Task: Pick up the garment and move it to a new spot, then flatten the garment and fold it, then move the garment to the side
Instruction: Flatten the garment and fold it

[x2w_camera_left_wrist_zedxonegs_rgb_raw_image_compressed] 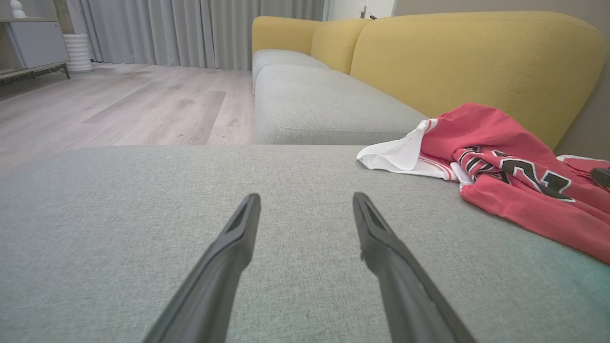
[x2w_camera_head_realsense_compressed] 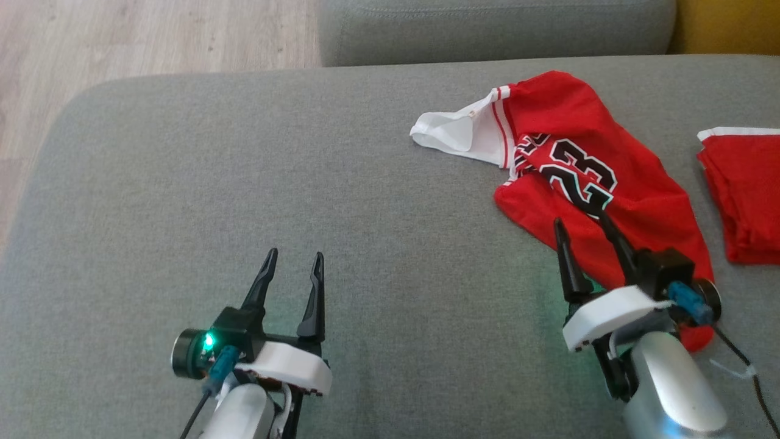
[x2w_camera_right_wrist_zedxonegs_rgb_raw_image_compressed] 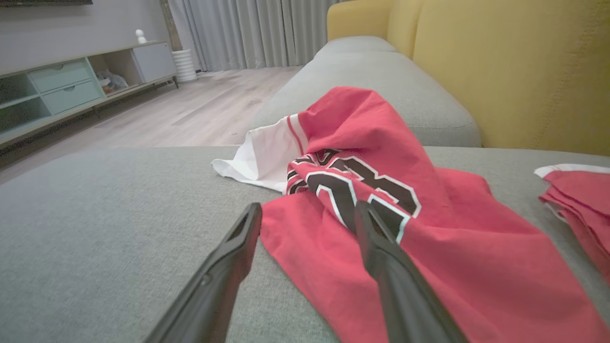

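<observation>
The garment [x2w_camera_head_realsense_compressed: 585, 177] is a red jersey with a black "23" and white trim, lying crumpled on the right part of the grey sofa seat [x2w_camera_head_realsense_compressed: 244, 201]. It also shows at the right in the left wrist view [x2w_camera_left_wrist_zedxonegs_rgb_raw_image_compressed: 505, 176] and centrally in the right wrist view [x2w_camera_right_wrist_zedxonegs_rgb_raw_image_compressed: 381, 200]. My right gripper [x2w_camera_head_realsense_compressed: 582, 222] is open above the jersey's near edge, with nothing held between its fingers [x2w_camera_right_wrist_zedxonegs_rgb_raw_image_compressed: 381, 247]. My left gripper [x2w_camera_head_realsense_compressed: 294, 256] is open over bare grey fabric, well to the left of the jersey, as its own view [x2w_camera_left_wrist_zedxonegs_rgb_raw_image_compressed: 305, 200] confirms.
A second red garment [x2w_camera_head_realsense_compressed: 746, 195] lies folded at the far right edge of the seat. Another grey cushion [x2w_camera_head_realsense_compressed: 487, 30] and the yellow backrest [x2w_camera_left_wrist_zedxonegs_rgb_raw_image_compressed: 476, 62] lie beyond. Wooden floor [x2w_camera_head_realsense_compressed: 122, 36] runs past the seat's left edge. A cabinet [x2w_camera_right_wrist_zedxonegs_rgb_raw_image_compressed: 71, 81] stands by the wall.
</observation>
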You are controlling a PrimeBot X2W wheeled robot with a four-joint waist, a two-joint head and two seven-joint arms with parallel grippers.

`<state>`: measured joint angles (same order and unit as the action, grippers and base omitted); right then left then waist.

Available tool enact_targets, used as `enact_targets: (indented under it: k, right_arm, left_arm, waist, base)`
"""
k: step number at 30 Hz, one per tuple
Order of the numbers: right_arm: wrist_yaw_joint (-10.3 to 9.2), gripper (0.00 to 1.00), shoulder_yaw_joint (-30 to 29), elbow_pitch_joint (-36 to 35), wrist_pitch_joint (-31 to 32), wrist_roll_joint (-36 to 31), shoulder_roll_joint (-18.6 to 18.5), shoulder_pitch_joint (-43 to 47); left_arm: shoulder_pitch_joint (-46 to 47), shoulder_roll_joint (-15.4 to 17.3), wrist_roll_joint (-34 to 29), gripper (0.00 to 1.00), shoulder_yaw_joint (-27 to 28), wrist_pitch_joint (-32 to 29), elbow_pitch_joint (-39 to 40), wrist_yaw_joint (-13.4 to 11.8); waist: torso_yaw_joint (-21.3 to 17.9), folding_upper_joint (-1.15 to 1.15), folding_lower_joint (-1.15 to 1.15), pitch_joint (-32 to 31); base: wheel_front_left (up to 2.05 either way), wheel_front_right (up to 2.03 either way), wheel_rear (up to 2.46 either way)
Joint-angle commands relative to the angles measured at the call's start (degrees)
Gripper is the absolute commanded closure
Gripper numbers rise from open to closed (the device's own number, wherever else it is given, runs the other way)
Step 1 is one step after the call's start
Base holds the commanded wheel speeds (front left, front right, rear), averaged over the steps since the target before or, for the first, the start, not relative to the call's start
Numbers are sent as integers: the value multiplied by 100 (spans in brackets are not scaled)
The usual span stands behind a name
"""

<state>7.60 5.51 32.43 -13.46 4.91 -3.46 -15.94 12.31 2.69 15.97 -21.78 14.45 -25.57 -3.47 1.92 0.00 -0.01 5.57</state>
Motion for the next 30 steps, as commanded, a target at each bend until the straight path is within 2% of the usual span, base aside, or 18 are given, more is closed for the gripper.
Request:
enact_targets:
  k: [1,5,11,19,28,29,30]
  right_arm:
    - [-11,0,181,-289,39,-63,56,-148]
    - [-11,0,327,-471,393,-367,57,-155]
    - [-11,0,345,-305,910,-875,51,-346]
    - [-11,0,-39,428,1369,-1573,-56,-983]
    - [-11,0,-503,1684,1681,-2415,-229,-1793]
    - [-11,57,-530,1797,1670,-2445,-228,-1832]
    - [-11,100,-550,1887,1622,-2470,-226,-1866]
  left_arm:
    - [125,19,-51,0,237,55,149,25]
    - [164,19,-47,0,189,55,160,45]
    - [205,19,9,0,91,55,185,31]
    - [345,19,82,0,-42,55,198,-8]
    - [606,19,202,0,-239,55,209,-60]
    - [616,19,207,0,-241,55,201,-66]
    - [622,19,211,0,-243,55,192,-72]
  waist:
    - [-3,0,1,-20]
    - [76,0,1,8]
    - [259,0,1,124]
    - [583,0,1,462]
    - [890,0,1,800]
    - [901,0,1,798]
    - [911,0,1,786]
  base:
    - [0,0,0]
    - [0,0,0]
    - [0,0,0]
    - [0,0,0]
    - [0,0,0]
    - [0,0,0]
    - [0,0,0]
